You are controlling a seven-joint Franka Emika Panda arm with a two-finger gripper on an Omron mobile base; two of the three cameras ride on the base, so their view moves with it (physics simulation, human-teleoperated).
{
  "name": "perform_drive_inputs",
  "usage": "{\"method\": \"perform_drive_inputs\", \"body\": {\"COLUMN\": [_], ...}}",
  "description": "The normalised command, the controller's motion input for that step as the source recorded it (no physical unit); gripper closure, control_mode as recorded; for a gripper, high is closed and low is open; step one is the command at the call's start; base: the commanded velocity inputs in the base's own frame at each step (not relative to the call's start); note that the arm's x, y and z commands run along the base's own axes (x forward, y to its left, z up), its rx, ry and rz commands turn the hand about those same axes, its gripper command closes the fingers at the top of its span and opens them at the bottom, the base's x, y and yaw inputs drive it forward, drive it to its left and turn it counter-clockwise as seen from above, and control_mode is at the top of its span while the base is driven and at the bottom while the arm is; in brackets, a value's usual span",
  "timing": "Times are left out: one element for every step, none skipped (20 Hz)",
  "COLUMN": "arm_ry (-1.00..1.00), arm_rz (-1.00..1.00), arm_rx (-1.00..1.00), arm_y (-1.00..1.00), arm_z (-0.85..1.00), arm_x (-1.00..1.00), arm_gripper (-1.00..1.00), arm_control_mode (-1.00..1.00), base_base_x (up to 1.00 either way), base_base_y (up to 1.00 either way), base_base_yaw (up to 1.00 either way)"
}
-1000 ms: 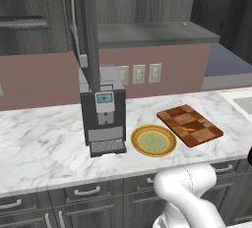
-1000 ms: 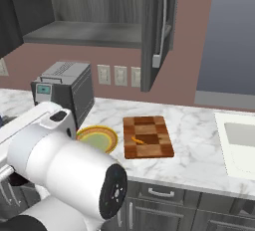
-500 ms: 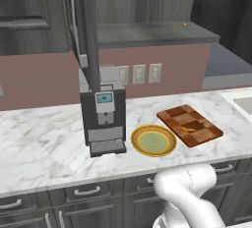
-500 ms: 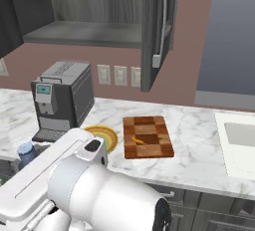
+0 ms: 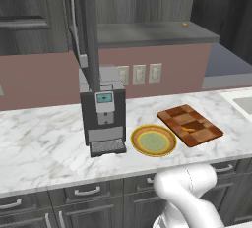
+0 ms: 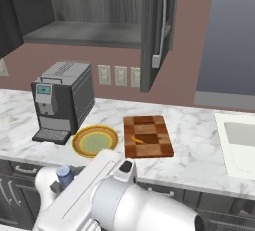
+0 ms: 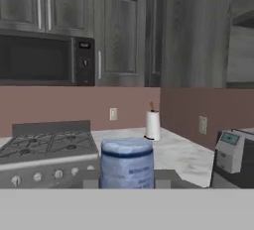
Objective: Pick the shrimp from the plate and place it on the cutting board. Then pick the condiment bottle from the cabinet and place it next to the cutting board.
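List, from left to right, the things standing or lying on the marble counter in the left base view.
Black and silver coffee machine → round yellow-rimmed plate with a greenish centre → checkered wooden cutting board, with the tiny orange shrimp lying on it.

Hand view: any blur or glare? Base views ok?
Hand view: soft and low in detail, blue-capped container between the fingertips fuzzy, no glare. Left base view: even flat light, plate and cutting board crisp. Right base view: white arm blocks the foreground.
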Motion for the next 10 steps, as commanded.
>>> {"method": "perform_drive_inputs", "body": {"arm_ry": [0.0,0.0,0.0,0.0,0.0,0.0,0.0,0.0,0.0,0.0], "arm_rz": [0.0,0.0,0.0,0.0,0.0,0.0,0.0,0.0,0.0,0.0], "arm_rx": [0.01,0.01,0.02,0.02,0.03,0.03,0.04,0.05,0.05,0.06], "arm_y": [-0.26,-0.22,-0.2,-0.18,-0.17,-0.16,-0.16,-0.15,-0.16,-0.16], "arm_z": [-0.47,-0.45,-0.43,-0.43,-0.42,-0.42,-0.41,-0.4,-0.39,-0.36], "arm_x": [0.29,0.31,0.33,0.35,0.39,0.42,0.44,0.48,0.48,0.48], "arm_gripper": [1.0,1.0,1.0,1.0,1.0,1.0,1.0,1.0,1.0,1.0], "arm_control_mode": [-1.0,-1.0,-1.0,-1.0,-1.0,-1.0,-1.0,-1.0,-1.0,-1.0], "base_base_x": [0.0,0.0,0.0,0.0,0.0,0.0,0.0,0.0,0.0,0.0], "base_base_y": [0.0,0.0,0.0,0.0,0.0,0.0,0.0,0.0,0.0,0.0], "base_base_yaw": [0.0,0.0,0.0,0.0,0.0,0.0,0.0,0.0,0.0,0.0]}}
